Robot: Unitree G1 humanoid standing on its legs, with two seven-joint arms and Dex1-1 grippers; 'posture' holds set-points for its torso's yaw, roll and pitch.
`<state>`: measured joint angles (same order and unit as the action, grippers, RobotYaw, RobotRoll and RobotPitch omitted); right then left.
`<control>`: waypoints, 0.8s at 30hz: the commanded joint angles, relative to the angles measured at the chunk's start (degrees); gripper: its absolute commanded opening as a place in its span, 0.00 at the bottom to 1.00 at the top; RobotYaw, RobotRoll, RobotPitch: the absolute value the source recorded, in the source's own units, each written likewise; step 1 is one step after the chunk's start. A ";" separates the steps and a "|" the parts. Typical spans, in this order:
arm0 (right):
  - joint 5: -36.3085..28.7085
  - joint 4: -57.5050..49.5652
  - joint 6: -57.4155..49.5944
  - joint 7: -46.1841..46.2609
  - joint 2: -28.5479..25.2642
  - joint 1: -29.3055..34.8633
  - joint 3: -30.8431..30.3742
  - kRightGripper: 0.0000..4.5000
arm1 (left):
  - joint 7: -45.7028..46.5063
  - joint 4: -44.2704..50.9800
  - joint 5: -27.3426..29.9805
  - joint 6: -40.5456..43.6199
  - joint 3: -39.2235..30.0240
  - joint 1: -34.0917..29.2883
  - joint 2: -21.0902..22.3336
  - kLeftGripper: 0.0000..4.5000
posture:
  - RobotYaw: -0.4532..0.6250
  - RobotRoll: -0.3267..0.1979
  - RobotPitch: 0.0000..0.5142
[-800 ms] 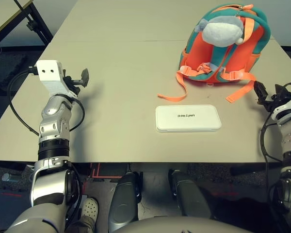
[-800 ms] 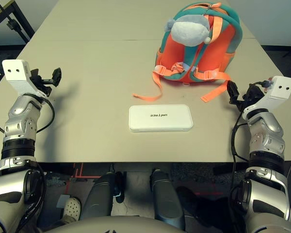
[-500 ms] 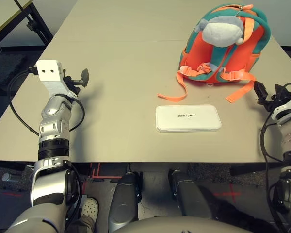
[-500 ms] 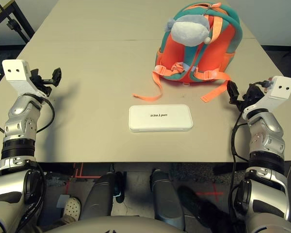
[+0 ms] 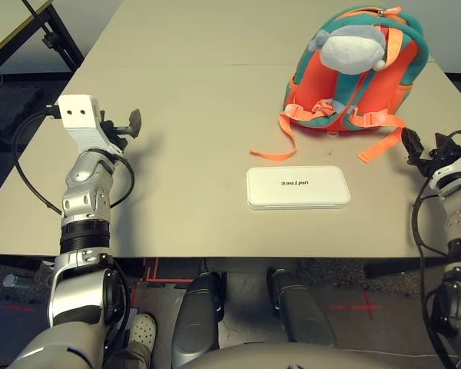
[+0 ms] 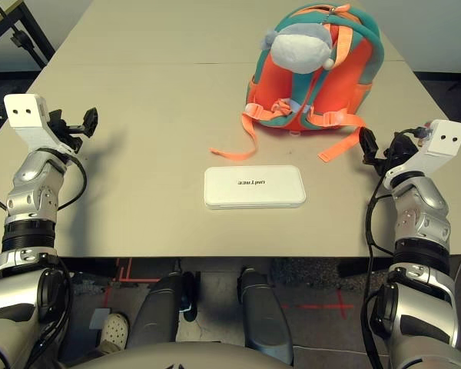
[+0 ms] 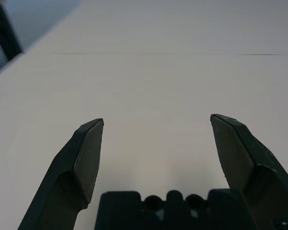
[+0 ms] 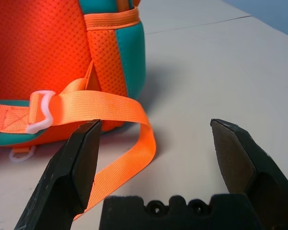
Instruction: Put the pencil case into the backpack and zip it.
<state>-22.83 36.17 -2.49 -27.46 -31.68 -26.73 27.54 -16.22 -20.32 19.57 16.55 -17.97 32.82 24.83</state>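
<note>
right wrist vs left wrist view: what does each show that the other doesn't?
Only the right wrist view shows the backpack, with an orange strap trailing onto the table ahead of the open right gripper. Only the left wrist view shows the open left gripper, with nothing ahead of it but the table. Both share the table surface and an empty gripper; neither shows the pencil case.

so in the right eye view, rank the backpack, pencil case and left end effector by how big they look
1. backpack, clearly largest.
2. pencil case, about three quarters of the backpack's width.
3. left end effector, smallest; its white housing and dark fingers show.

All sit at fairly similar distances, so the order seems safe.
</note>
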 commanded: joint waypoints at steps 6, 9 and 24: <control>1.75 -3.44 0.00 -3.58 -1.15 2.25 -3.22 1.00 | -5.58 11.30 13.04 23.76 0.61 0.63 -0.39 0.99 | 0.34 0.62 0.33; 2.56 -5.58 -0.72 -5.04 -1.50 3.17 -5.03 1.00 | -6.89 14.39 19.36 32.79 -0.22 0.43 -1.34 0.99 | 0.34 0.62 0.32; 3.54 -9.66 -2.76 -7.56 -2.04 5.76 -8.41 1.00 | -9.63 9.07 37.03 63.80 -1.88 2.04 -5.08 0.99 | 0.32 0.62 0.32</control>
<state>-19.96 27.41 -4.80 -34.86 -32.99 -21.66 19.31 -24.75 -9.40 55.51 78.08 -20.07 33.96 19.70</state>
